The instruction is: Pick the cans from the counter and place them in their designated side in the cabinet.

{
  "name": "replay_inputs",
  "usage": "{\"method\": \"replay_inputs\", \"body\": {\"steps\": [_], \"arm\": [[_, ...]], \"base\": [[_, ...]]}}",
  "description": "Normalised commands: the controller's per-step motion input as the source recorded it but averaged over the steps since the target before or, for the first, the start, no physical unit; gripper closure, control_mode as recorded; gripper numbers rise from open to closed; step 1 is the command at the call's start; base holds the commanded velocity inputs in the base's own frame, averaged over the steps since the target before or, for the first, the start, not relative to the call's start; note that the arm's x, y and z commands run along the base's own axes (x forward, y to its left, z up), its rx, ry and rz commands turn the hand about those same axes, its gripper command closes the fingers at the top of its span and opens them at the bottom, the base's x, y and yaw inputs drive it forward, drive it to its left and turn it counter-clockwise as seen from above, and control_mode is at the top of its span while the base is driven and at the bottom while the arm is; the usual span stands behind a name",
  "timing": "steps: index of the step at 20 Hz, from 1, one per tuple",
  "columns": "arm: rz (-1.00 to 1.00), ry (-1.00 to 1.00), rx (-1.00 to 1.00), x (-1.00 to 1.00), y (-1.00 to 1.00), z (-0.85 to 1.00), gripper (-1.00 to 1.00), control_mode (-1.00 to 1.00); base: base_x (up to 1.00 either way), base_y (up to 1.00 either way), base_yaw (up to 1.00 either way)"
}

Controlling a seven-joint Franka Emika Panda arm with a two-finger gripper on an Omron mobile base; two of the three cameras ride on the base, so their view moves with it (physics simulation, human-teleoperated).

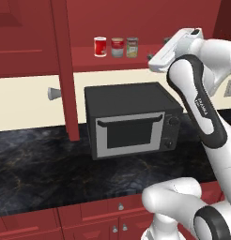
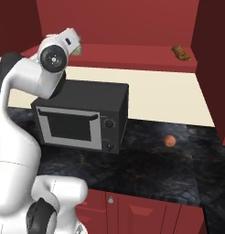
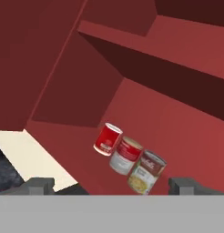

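- Nearest the hand camera, two dark fingertips of the pincer rise at the lower edge, standing wide apart with nothing between them.
- Just beyond them three cans stand in a tight row on the cabinet shelf: an all-red can with a white rim, then the red-over-pale can, then the olive-label can. The last two look to touch each other.
- From the left base view the same row sits on the shelf above the microwave: red can, red-and-pale can, olive can.
- Both task cans appear already up in the cabinet, none on the desk, so my judgement is that the step in hand is clearing away after a release.
- To do it well, the open pincer should back straight out along its own line, keeping the fingers wide so neither pad brushes the olive can, which stands closest.
- Any sideways swing risks toppling the row, since the tins are small, upright and closely packed.
- Cans are smooth cylinders with glossy printed labels and pale rims; likely light and easy to tip.
- Shelf and tall door panel are flat dark red wood.
- Desk is black marble-look with faint golden veins; a small orange ball-like thing lies on it, right of the microwave.
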Motion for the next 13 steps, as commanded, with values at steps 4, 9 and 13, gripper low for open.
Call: {"method": "replay_inputs", "body": {"steps": [4,9,13], "arm": [[0.00,0.00,0.00,-0.73,-0.06,0.00,-1.00,-1.00],[0.00,0.00,0.00,-0.71,-0.11,0.00,-1.00,-1.00],[0.00,0.03,0.00,-0.69,-0.15,0.00,-1.00,-1.00]], "base": [[0.00,0.00,0.00],[0.00,0.00,0.00],[0.00,0.00,0.00]]}}
